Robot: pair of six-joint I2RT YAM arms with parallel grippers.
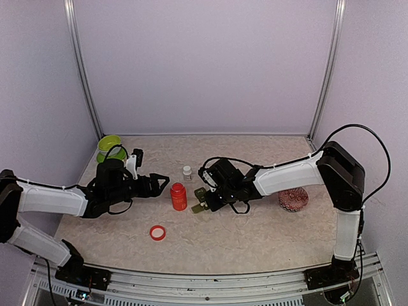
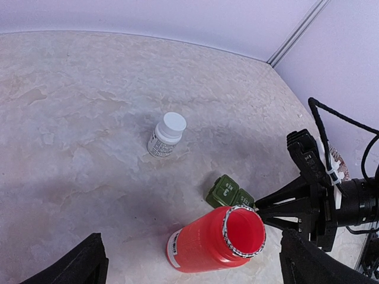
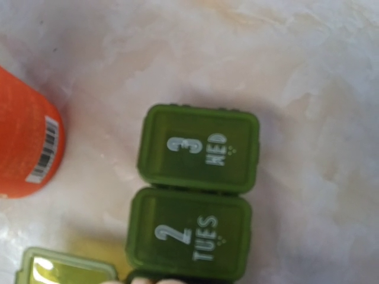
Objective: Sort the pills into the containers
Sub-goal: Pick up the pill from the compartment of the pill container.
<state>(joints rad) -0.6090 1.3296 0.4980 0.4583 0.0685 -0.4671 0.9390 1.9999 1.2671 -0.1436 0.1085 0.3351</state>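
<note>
The containers (image 3: pixel 195 189) are dark green boxes joined in a row; the lids marked "3 WED" (image 3: pixel 198 148) and "2 TUES" (image 3: pixel 188 234) are down, and a lid (image 3: pixel 68 266) at the near end stands up. The containers (image 1: pixel 200 199) lie right of an uncapped red bottle (image 1: pixel 178 196). My right gripper (image 1: pixel 203 205) sits at their near end, its black fingers (image 2: pixel 284 198) converging on them; whether they clamp is unclear. My left gripper (image 1: pixel 162 184) is open, the red bottle (image 2: pixel 216 239) just ahead of its fingers (image 2: pixel 83 263). Pills are hidden.
A small capped white bottle (image 1: pixel 187 171) stands behind the red one. A red cap (image 1: pixel 157 233) lies toward the front. A lime-green bowl (image 1: pixel 109 146) is at the back left and a pink patterned dish (image 1: pixel 293 199) at the right, beside my right arm.
</note>
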